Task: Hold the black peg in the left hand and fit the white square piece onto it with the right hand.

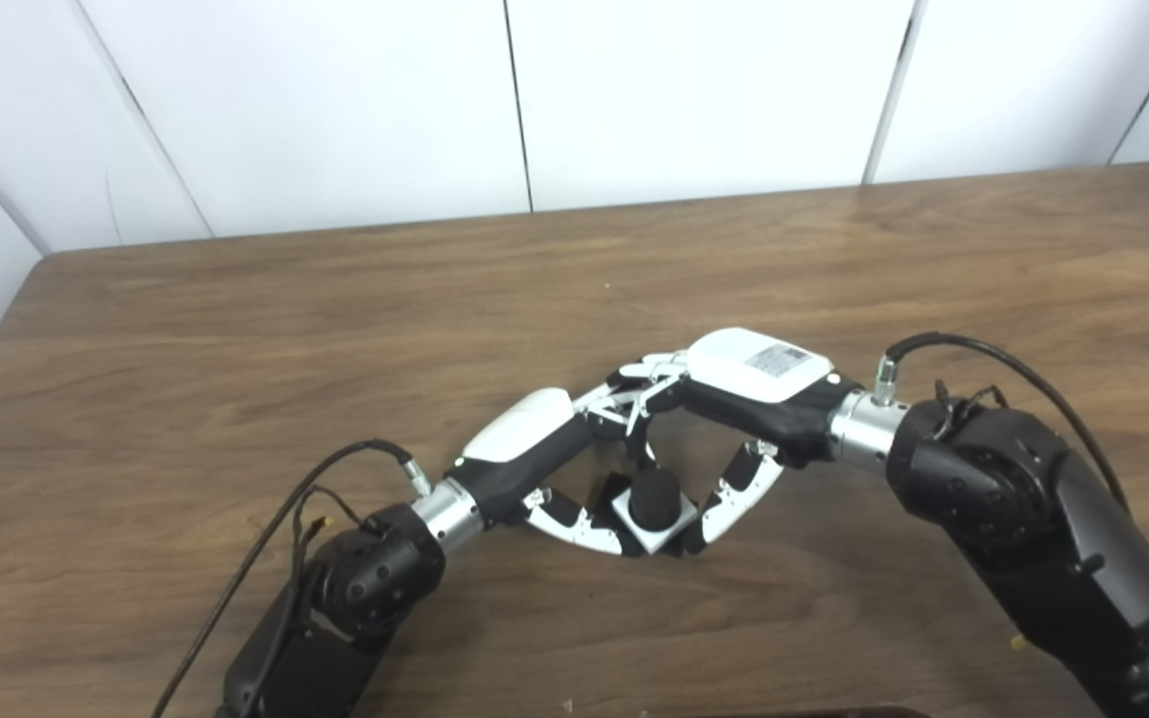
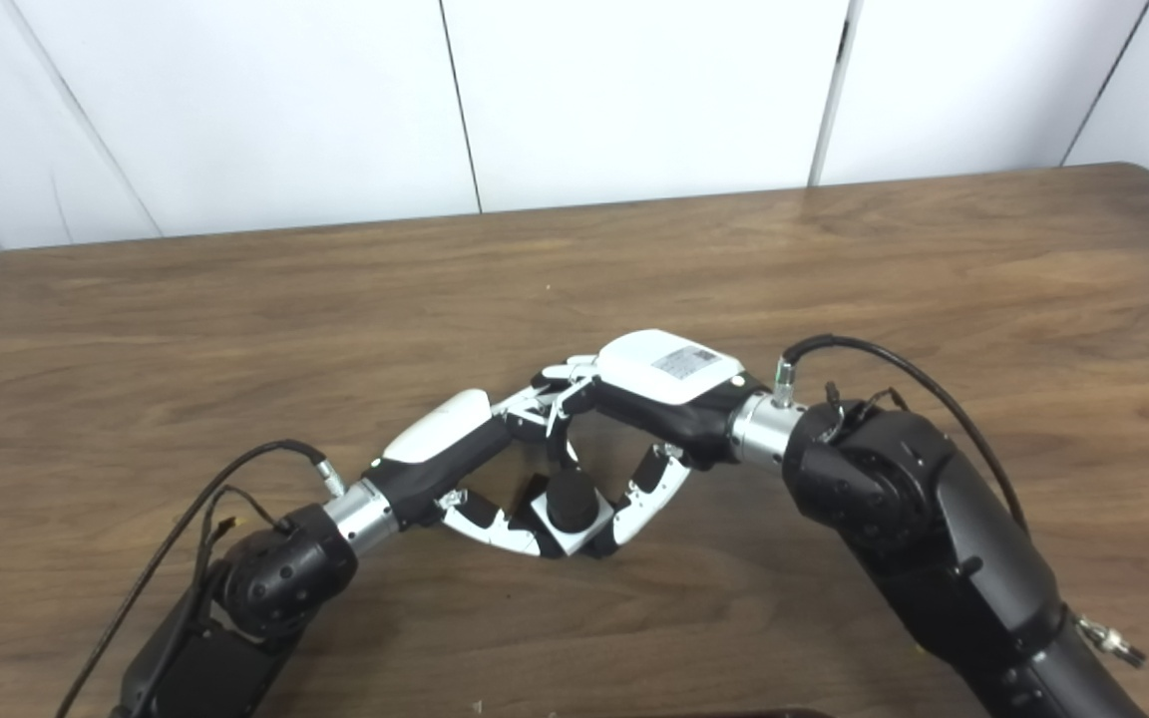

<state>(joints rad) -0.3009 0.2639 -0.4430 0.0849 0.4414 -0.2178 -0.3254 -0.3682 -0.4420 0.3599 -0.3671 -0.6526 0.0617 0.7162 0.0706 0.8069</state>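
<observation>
My two hands meet at the middle of the brown table [image 1: 235,329]. A round black peg [image 1: 654,496] stands up through the white square piece [image 1: 656,537], which sits around its base. My left hand [image 1: 535,439] comes in from the left, thumb against the piece's left side and fingers curled over the far side of the peg. My right hand [image 1: 754,384] comes in from the right, thumb on the piece's right corner and fingers meeting the left hand's behind the peg. A black part [image 1: 615,490] shows beside the peg, partly hidden. The same peg shows in the right eye view [image 2: 571,504].
The white panelled wall [image 1: 535,100] stands behind the table's far edge. The table's left edge and rounded back corners are in view. Black cables [image 1: 993,354] loop off both wrists.
</observation>
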